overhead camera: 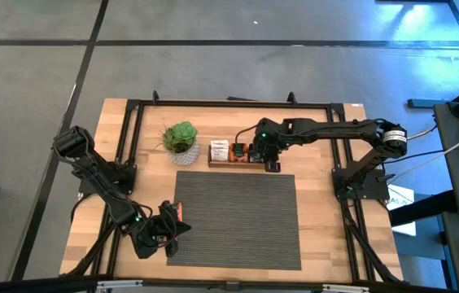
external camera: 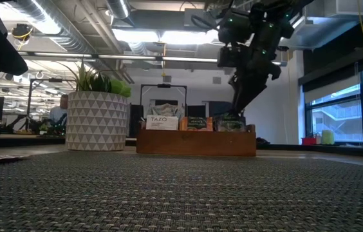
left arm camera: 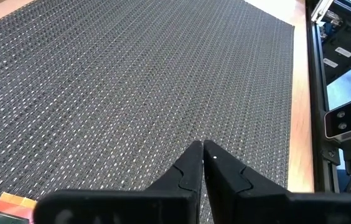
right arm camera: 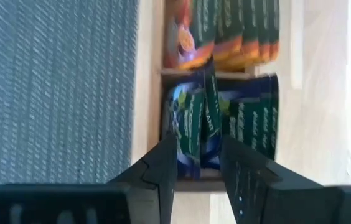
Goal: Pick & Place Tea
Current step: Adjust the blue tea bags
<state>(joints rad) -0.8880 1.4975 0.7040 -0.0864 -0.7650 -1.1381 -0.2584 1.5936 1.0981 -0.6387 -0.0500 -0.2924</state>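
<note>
A brown wooden tray [overhead camera: 238, 163] stands past the mat's far edge. White sachets [overhead camera: 219, 150] stand upright in one compartment, orange-red ones [right arm camera: 225, 31] in the middle one, and dark ones [right arm camera: 250, 118] in the one nearest the right arm. My right gripper [right arm camera: 199, 158] is open and points down into the dark compartment [external camera: 232, 122], with a finger on each side of the upright dark sachets. My left gripper [left arm camera: 202, 148] is shut and hovers over the mat's near left corner [overhead camera: 182, 228]. One orange-red sachet [overhead camera: 179, 210] lies flat beside it. My right gripper comes from above, pointing down, with its fingers [right arm camera: 166, 162] on either side of a dark upright sachet [right arm camera: 205, 115] in the tray. I cannot tell whether the fingers touch it.
A grey woven mat [overhead camera: 238, 220] covers the middle of the table. A potted plant [overhead camera: 181, 140] in a patterned white pot stands left of the tray. A black frame rail [overhead camera: 132, 146] runs around the working area, and a camera sits at the near edge [left arm camera: 346, 121].
</note>
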